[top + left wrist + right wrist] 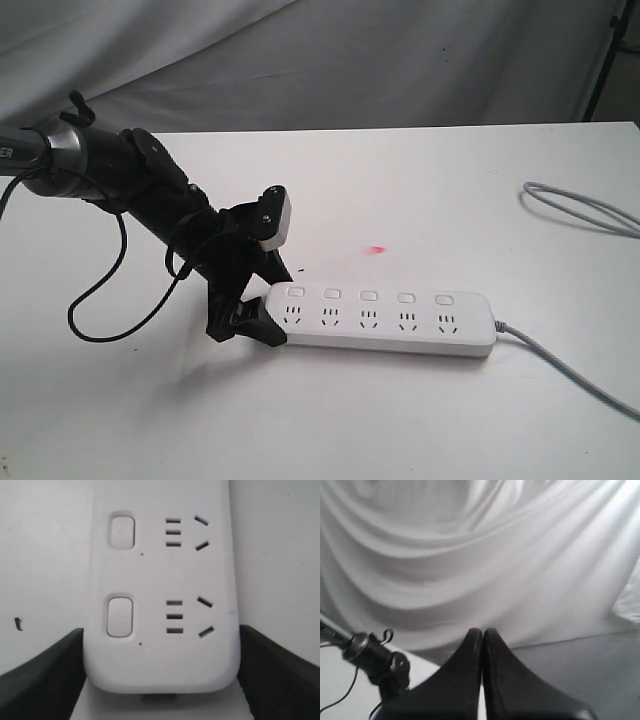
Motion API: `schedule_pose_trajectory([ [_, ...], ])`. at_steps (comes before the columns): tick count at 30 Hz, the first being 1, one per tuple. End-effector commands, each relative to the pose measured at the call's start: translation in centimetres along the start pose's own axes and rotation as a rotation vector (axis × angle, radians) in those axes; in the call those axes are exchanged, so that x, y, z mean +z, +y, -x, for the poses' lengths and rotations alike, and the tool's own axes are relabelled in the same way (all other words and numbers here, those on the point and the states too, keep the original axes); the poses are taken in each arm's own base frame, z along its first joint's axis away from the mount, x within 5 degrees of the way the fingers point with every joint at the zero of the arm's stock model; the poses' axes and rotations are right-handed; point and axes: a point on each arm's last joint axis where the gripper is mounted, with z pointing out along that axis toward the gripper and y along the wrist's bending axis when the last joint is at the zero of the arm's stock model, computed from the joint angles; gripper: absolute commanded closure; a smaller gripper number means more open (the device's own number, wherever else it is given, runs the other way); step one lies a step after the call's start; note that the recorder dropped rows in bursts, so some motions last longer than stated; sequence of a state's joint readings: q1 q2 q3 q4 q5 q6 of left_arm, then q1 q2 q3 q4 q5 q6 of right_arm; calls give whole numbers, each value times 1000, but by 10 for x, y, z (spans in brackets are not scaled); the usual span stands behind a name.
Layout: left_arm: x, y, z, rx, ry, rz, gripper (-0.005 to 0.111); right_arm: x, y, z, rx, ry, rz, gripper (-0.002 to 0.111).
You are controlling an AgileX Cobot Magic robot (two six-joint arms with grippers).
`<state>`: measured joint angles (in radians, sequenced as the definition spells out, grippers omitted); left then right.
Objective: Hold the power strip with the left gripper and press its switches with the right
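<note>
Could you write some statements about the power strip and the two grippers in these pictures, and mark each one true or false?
1. The power strip has five switches in a row. True.
2. The right gripper is pressing a switch. False: its jaws are shut in the air, facing the white cloth.
3. The left gripper has one jaw on each side of the strip's end. True.
4. The grey cord leaves the strip at the left gripper's end. False: it leaves at the opposite end.

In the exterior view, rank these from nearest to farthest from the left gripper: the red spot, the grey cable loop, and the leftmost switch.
1. Leftmost switch, on the power strip beside the left gripper.
2. Red spot, mid-table.
3. Grey cable loop, far right.
</note>
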<state>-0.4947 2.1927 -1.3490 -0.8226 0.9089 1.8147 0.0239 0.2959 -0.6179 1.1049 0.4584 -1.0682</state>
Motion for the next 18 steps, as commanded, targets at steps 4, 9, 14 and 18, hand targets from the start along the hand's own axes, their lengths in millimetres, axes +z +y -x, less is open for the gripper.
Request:
schedule_pose_trajectory([
  [4, 0, 0, 4, 3, -7, 0, 40, -23, -2, -38, 119, -63, -106, 108],
  [9, 0, 0, 4, 3, -7, 0, 40, -21, -5, -51, 150, -43, -141, 108],
  [14, 0, 0, 4, 3, -7, 0, 40, -19, -8, -51, 172, -48, -160, 108],
  [18, 0, 0, 4, 3, -7, 0, 40, -18, -13, -56, 169, 11, -217, 108],
])
